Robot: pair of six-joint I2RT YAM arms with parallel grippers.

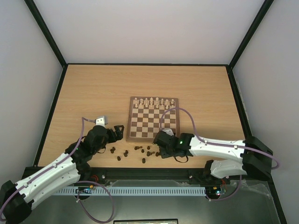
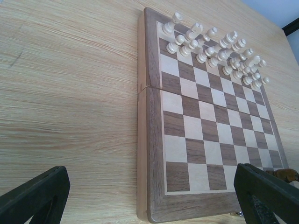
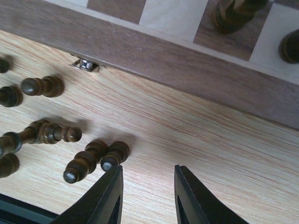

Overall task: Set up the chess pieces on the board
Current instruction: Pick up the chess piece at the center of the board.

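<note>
At the left, near the board's near-left corner, my left claw (image 1: 116, 131) hangs with its fingers spread as wide as they go and nothing between them. Just right of it, most of the dark pieces (image 1: 112, 150) lie scattered on the table (image 1: 93, 93) along the near edge, tipped on their sides as far as I can make out, none of them on a square. Beyond them is the board (image 2: 154, 140), with the cream pieces (image 1: 152, 101) standing in its two far rows. Its middle rows are bare. At the near-right corner my right claw (image 3: 148, 175) is low over the table with its fingers a narrow gap apart and only bare wood between them. One fallen dark piece lies against the tip of its left finger. On the board's near row, the right wrist view shows at least two dark pieces (image 3: 231, 14) already on squares. I judge the job barely begun: almost the whole dark side has yet to be lifted, righted and placed.
</note>
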